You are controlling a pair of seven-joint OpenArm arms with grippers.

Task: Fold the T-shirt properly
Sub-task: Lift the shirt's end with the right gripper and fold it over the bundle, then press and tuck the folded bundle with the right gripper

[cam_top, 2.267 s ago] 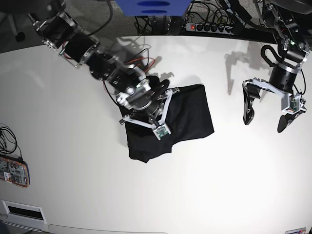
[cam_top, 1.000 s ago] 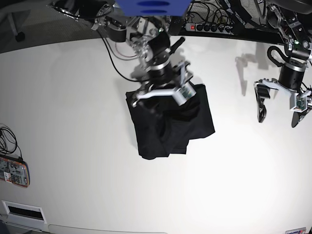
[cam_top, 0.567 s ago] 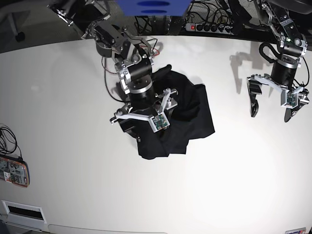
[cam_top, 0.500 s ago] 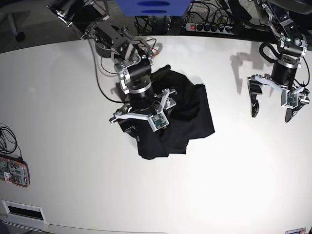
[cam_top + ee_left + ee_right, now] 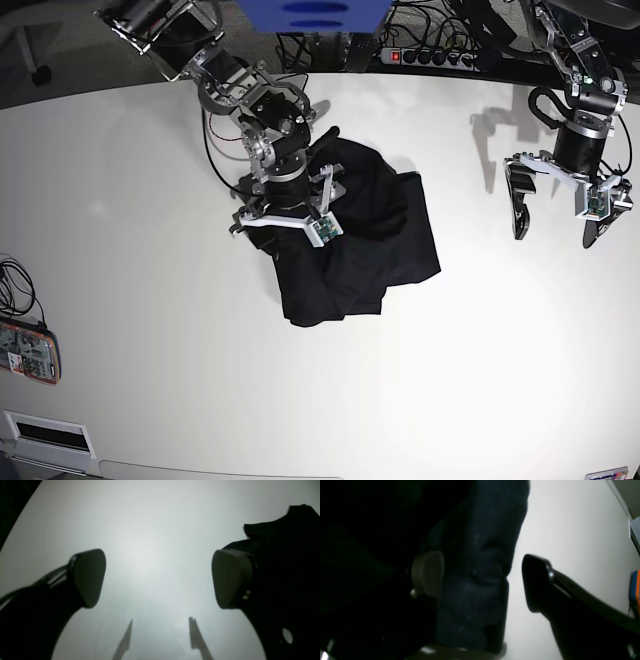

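Note:
The black T-shirt (image 5: 385, 245) lies crumpled and partly folded in the middle of the white table (image 5: 150, 300). My right gripper (image 5: 285, 222) hovers low over its left edge, jaws apart. In the right wrist view a thick fold of the T-shirt (image 5: 475, 580) fills part of the gap in the right gripper (image 5: 480, 580): one finger is over the cloth, the other over bare table, with a strip of table showing between cloth and finger. My left gripper (image 5: 555, 232) hangs wide open above bare table, right of the shirt. Nothing is between the fingers of the left gripper (image 5: 160, 580).
An orange and blue device (image 5: 28, 352) with cables lies at the table's left edge, also seen as the device (image 5: 635, 587). A power strip (image 5: 430, 55) and cables run along the back edge. A white box (image 5: 45, 435) sits at the front left corner.
The right arm shifted slightly over the shirt's left side. The shirt's back left part is bunched up. The left arm drifted slightly left.

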